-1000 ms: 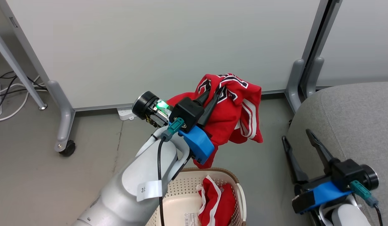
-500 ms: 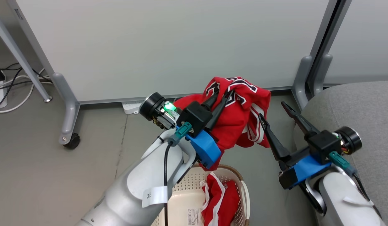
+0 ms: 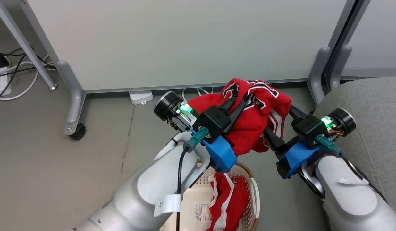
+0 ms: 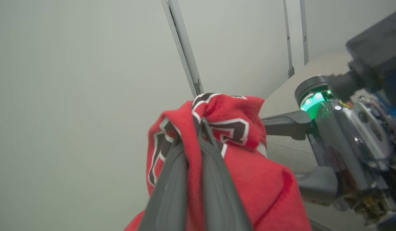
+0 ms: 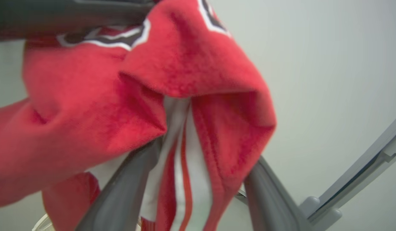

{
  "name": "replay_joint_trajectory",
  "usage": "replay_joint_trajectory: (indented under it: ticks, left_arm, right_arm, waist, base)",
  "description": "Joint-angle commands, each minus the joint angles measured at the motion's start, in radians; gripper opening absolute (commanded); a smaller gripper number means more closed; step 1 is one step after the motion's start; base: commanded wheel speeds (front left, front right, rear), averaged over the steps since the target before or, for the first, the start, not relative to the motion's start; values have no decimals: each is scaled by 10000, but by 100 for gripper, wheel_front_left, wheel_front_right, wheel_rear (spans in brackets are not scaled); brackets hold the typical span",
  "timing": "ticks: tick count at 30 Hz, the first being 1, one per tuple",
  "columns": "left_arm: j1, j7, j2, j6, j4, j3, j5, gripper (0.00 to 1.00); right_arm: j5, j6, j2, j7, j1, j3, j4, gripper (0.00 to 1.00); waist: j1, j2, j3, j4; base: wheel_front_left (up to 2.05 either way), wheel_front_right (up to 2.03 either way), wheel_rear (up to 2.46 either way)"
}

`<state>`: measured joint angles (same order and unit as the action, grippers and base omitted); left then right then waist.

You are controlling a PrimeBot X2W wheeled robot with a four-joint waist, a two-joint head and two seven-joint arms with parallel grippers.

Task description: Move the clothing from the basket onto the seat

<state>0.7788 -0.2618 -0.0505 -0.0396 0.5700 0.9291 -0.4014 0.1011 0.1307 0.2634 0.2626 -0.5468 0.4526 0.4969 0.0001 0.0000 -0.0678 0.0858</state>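
While the left gripper point(image 3: 244, 99) point(image 4: 193, 128) pinches a red basketball garment point(image 3: 254, 125) point(image 4: 236, 173) point(image 5: 98, 106) with black-and-white lettering above the oval cream-white perforated plastic basket point(image 3: 255, 200), the right gripper point(image 5: 204, 154) holds its fingers spread on either side of a hanging white-striped fold. A second red garment point(image 3: 228, 202) with white trim lies inside the basket. The rounded grey fabric seat point(image 3: 371, 106) sits right of the basket. Grey floor point(image 3: 56, 166) spreads left of it. A pale wheeled partition panel point(image 3: 185, 41) stands beyond the basket, with a white power strip point(image 3: 140, 96) at the panel's foot.

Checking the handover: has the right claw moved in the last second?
Yes. The right claw swung leftward away from the seat to straddle the red garment.
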Motion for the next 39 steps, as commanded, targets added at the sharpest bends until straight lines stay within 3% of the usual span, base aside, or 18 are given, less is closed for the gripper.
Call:
replay_joint_trajectory:
  ticks: [1, 30, 31, 32, 39]
  left_arm:
    - [143, -48, 1, 63, -46, 84, -76, 0]
    - [432, -48, 1, 220, 187, 367, -357, 0]
    - [434, -48, 1, 240, 190, 348, -368, 21]
    - [438, -48, 1, 264, 192, 336, -366, 100]
    - [406, -47, -1, 346, 174, 191, -214, 100]
  right_arm:
    - [105, 1, 68, 35, -230, 82, 107, 0]
    - [467, 1, 30, 35, -274, 176, 124, 0]
    - [480, 1, 25, 35, -265, 153, 111, 0]
    - [503, 1, 17, 35, -253, 112, 99, 0]
    - [587, 1, -109, 35, -58, -299, -83, 0]
  waist:
    - [-1, 0, -30, 14]
    - [-1, 0, -73, -13]
    - [-1, 0, -85, -16]
    - [-1, 0, -100, -17]
    - [-1, 0, -282, -97]
  base:
    - [0, 0, 0]
    - [0, 0, 0]
    - [0, 0, 0]
    - [0, 0, 0]
    - [0, 0, 0]
